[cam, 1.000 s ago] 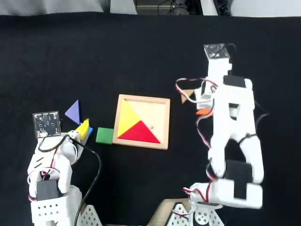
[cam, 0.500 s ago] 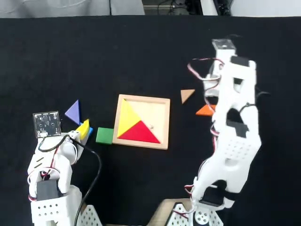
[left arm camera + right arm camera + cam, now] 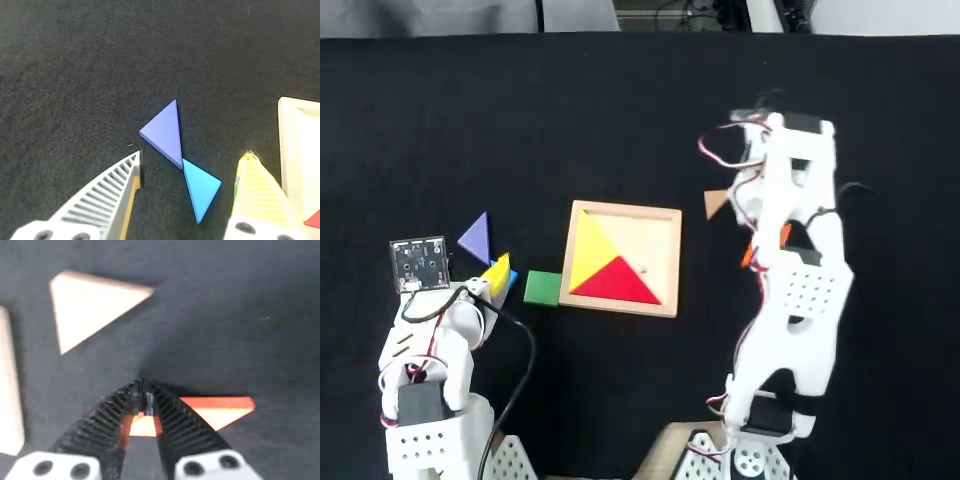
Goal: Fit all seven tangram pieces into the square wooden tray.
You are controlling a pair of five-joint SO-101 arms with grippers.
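Observation:
The square wooden tray (image 3: 670,262) lies mid-table with a yellow triangle (image 3: 586,246) and a red triangle (image 3: 617,282) in it. A green square (image 3: 542,288) sits just outside its left edge. My left gripper (image 3: 193,156) stands open and low over a blue triangle (image 3: 201,186), which touches a purple triangle (image 3: 164,133). My right gripper (image 3: 145,388) is shut, its tips right over the orange triangle (image 3: 223,411), with nothing seen between them. A tan triangle (image 3: 89,303) lies just beyond. In the high view the right arm covers most of the orange triangle (image 3: 748,256).
The tray's corner (image 3: 291,141) shows beside my left gripper's yellow finger (image 3: 257,192). The tray's edge (image 3: 8,390) lies close to the tan triangle (image 3: 717,203). Black cloth covers the table, open at the far side and in front of the tray.
The right arm has swung in toward the tray and come down over the orange triangle, now mostly covered. The left arm has not moved.

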